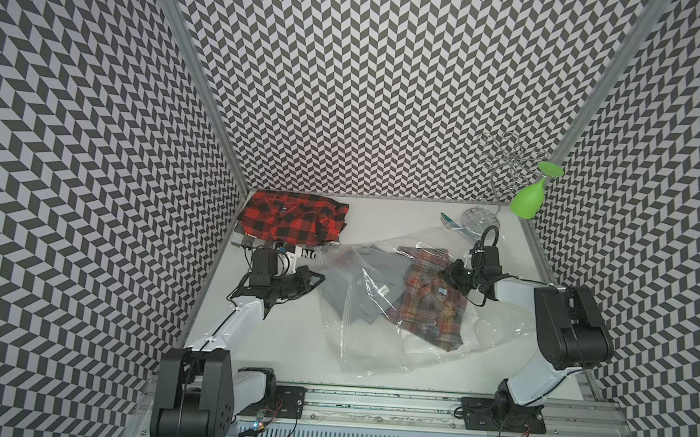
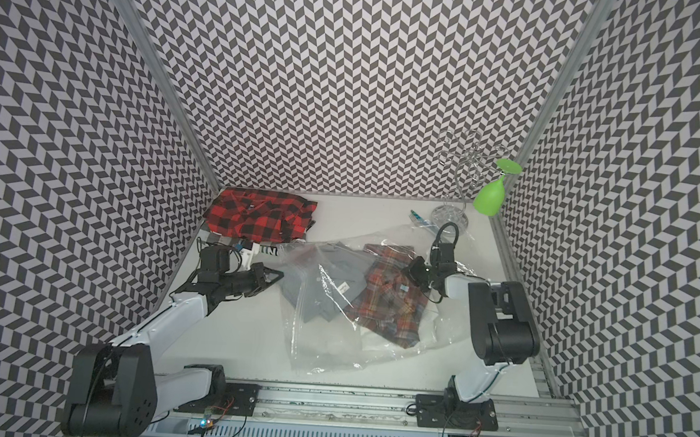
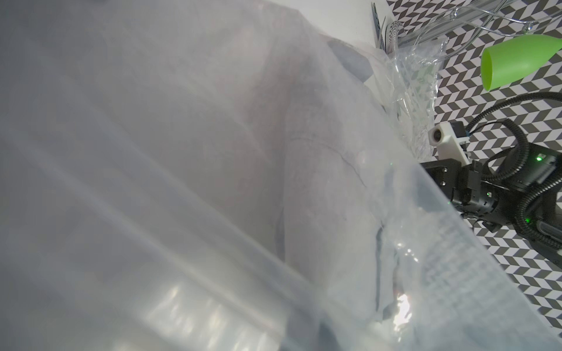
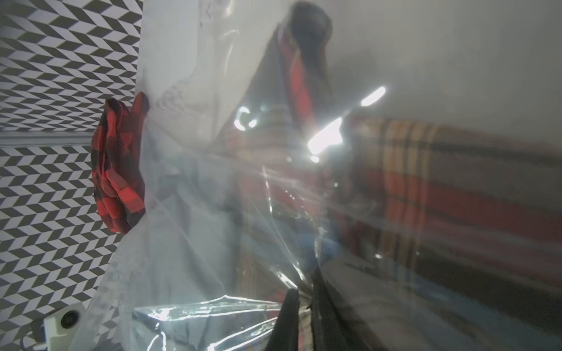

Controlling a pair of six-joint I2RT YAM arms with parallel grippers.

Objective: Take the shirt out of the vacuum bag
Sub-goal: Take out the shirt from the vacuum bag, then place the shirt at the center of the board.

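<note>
The clear vacuum bag [image 1: 374, 346] lies crumpled mid-table in both top views and holds a grey shirt [image 1: 348, 286] and a brown-red plaid shirt [image 1: 430, 312]. My left gripper [image 1: 316, 277] is at the bag's left edge, fingers together on the film. That film covers the left wrist view, hiding the jaws there. My right gripper [image 4: 305, 307] is at the bag's far right, over the plaid shirt's [image 4: 441, 188] corner. Its dark fingers [image 4: 289, 319] stand nearly together with the bag's film [image 4: 213, 310] drawn in between. I cannot tell whether cloth is pinched too.
A red-and-black checked shirt [image 1: 290, 222] lies folded at the back left corner, outside the bag. A wire glass rack [image 1: 506, 162] with a hanging green glass [image 1: 528, 199] stands at the back right. Patterned walls close three sides.
</note>
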